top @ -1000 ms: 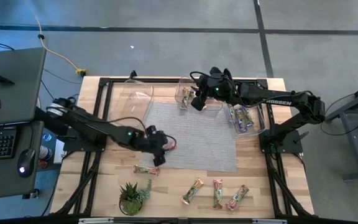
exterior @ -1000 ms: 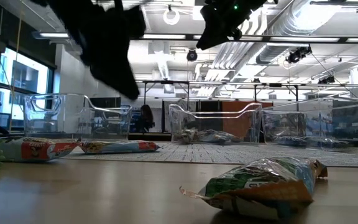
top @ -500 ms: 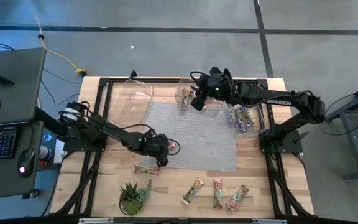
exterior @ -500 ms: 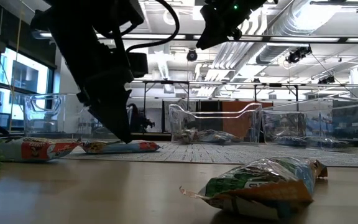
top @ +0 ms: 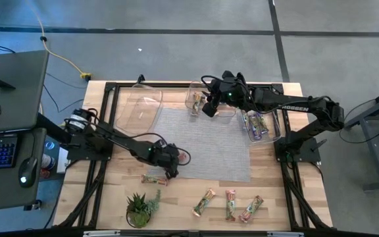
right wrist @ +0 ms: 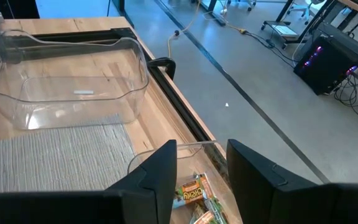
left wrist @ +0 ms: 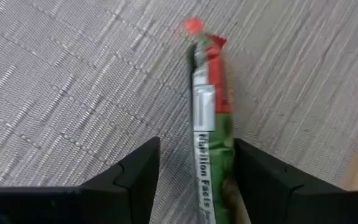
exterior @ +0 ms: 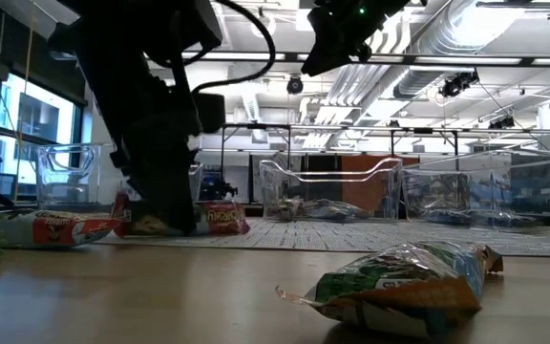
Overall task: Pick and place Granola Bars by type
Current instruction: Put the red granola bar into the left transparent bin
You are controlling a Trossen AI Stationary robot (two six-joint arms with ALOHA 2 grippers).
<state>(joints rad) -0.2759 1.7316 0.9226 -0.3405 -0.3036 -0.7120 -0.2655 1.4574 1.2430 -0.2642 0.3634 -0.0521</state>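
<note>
We see a pale wooden counter (top: 110, 191) with a black frame, and on it a grey woven mat (top: 206, 148) ribbed in fine lines. The bar (left wrist: 209, 124) between the left arm's black fingers (left wrist: 135, 177) is red at its end and green along its length, with a white panel of print (part of it reads "Nutrition Facts"). Three bars (top: 227, 205) near the counter's front edge show green, orange and pink-red. The tubs (right wrist: 67, 81) are clear. A small plant (top: 139, 209) is green. Both arms are dark, almost black.
</note>
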